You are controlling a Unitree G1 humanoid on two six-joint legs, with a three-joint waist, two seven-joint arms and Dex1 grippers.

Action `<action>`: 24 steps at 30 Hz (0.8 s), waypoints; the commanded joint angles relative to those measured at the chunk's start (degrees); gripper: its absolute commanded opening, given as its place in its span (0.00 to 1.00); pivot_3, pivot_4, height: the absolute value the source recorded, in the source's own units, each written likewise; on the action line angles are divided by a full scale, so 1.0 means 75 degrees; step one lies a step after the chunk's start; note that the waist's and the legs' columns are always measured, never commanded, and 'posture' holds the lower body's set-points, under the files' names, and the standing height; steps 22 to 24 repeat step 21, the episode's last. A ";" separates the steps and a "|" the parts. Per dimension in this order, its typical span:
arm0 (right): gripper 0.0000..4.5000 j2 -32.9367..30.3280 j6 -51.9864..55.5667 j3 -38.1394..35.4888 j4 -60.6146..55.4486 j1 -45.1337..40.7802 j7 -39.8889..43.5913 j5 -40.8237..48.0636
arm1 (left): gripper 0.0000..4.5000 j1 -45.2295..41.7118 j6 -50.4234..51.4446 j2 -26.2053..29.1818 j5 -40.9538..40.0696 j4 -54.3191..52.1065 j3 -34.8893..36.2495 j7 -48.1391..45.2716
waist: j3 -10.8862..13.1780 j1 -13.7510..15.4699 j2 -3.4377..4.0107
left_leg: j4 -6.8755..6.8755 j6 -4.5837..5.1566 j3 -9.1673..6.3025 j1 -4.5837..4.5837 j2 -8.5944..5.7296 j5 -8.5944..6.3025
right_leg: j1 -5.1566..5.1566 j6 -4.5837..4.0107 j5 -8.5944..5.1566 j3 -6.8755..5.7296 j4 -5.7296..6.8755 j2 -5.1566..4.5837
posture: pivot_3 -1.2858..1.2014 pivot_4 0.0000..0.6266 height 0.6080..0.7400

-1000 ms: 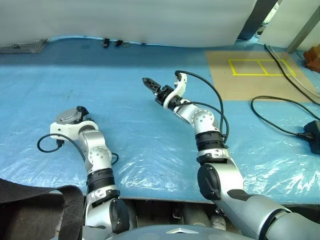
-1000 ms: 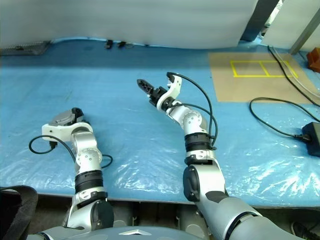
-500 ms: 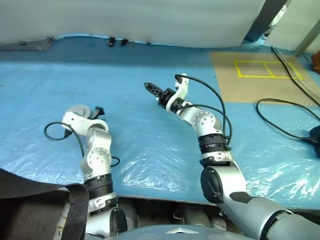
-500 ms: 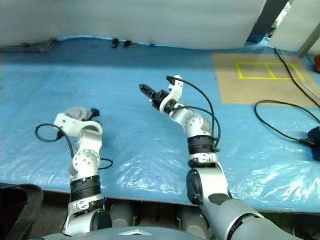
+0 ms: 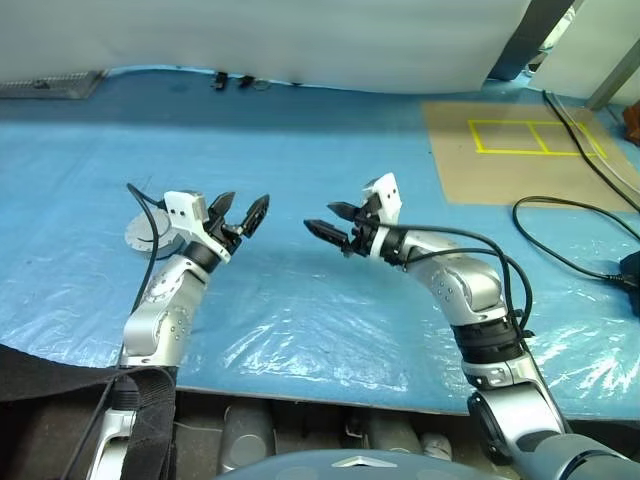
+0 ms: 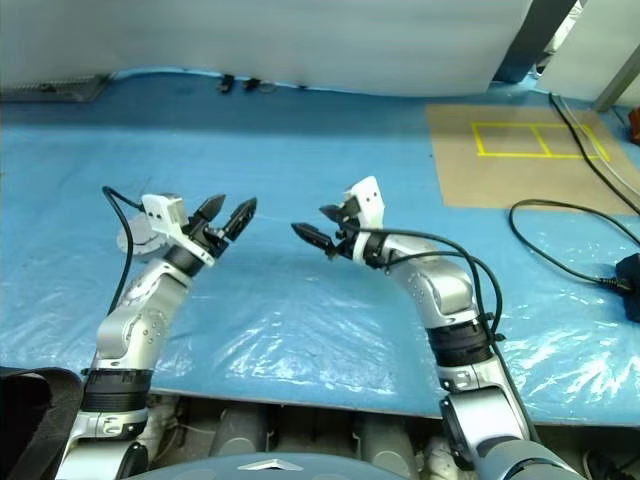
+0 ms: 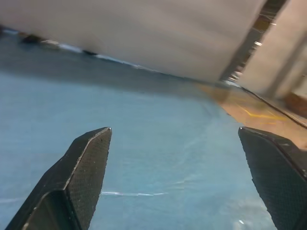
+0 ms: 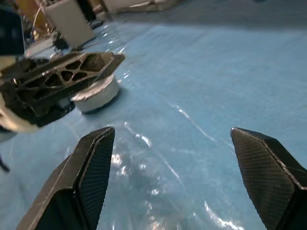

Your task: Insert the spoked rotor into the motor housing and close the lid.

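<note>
The motor housing (image 8: pixel 97 97), a short round silver cylinder, stands on the blue sheet at the left. A flat silver disc, the lid (image 5: pixel 138 237), covers its top. The spoked rotor is hidden. My left gripper (image 5: pixel 249 199) is raised above the sheet just right of the housing, open and empty, and partly hides the housing in the right wrist view. My right gripper (image 5: pixel 318 216) faces it from the middle of the table, open with nothing between its fingers. A short gap separates the two grippers' fingertips.
A blue plastic sheet (image 5: pixel 300 300) covers the table. A brown board with a yellow tape rectangle (image 5: pixel 520 135) lies at the back right. A black cable (image 5: pixel 560 215) and a black adaptor (image 5: pixel 630 268) lie at the right. Small dark clips (image 5: pixel 230 82) sit by the back wall.
The left gripper rose off the silver housing, swung right and turned its fingers toward the centre. The right gripper pulled back and lower and rolled, so the two now face each other.
</note>
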 commanded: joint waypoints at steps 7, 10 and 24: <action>0.99 -0.0532 -0.1599 0.0261 -0.0219 0.0623 0.0438 -0.1081 | 1.00 0.0728 -0.1675 0.0667 0.1385 0.0284 -0.0287 -0.1656 | 0.0000 -0.0002 0.0001 | 0.0003 0.0002 0.0003 0.0013 0.0005 0.0000 | 0.0010 -0.0032 -0.0019 0.0003 0.0005 -0.0004 | 0.52 0.24 1.00; 0.99 -0.0642 -0.1759 0.0289 -0.0195 0.0695 0.0736 -0.1096 | 1.00 0.0716 -0.1930 0.0465 0.1425 0.0301 -0.0066 -0.1438 | 0.0000 -0.0002 0.0001 | 0.0007 0.0003 0.0002 0.0015 0.0007 0.0000 | 0.0014 -0.0033 -0.0018 0.0004 0.0008 -0.0005 | 0.52 0.24 1.00; 0.99 -0.0572 -0.1920 0.0210 0.0177 0.0452 0.0998 -0.1282 | 1.00 0.1182 -0.1415 0.0541 0.0853 -0.0169 -0.0232 -0.2208 | -0.0001 -0.0009 0.0002 | 0.0018 0.0005 0.0004 0.0023 0.0007 -0.0001 | 0.0016 -0.0039 -0.0019 0.0007 0.0028 -0.0004 | 0.52 0.24 1.00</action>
